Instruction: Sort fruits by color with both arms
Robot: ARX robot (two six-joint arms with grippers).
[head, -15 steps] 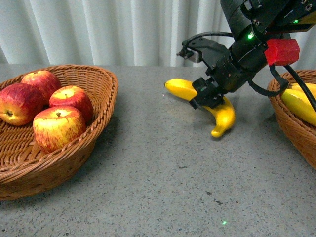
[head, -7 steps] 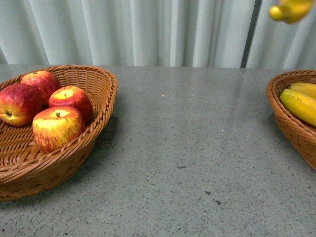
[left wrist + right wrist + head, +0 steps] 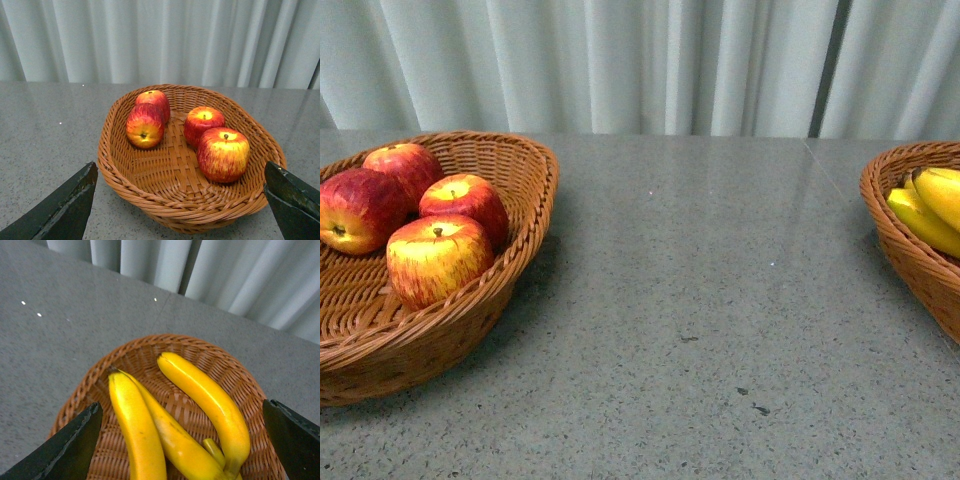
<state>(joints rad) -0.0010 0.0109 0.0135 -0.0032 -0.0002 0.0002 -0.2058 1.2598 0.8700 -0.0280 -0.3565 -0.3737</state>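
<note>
The banana that hung from the right arm a moment ago now lies among the bananas (image 3: 200, 390) in the right basket (image 3: 905, 250), both grippers spread and empty, four apples (image 3: 435, 255) in the left basket (image 3: 520, 170), table (image 3: 700, 300) cleared, so sorting looks finished.

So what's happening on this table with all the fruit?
A two-armed robot is sorting fruit by color. Four apples sit in the left basket, and the bananas lie in the right basket. No fruit is left on the table between them. The left tool and right tool both are open near their baskets, holding nothing.
</note>
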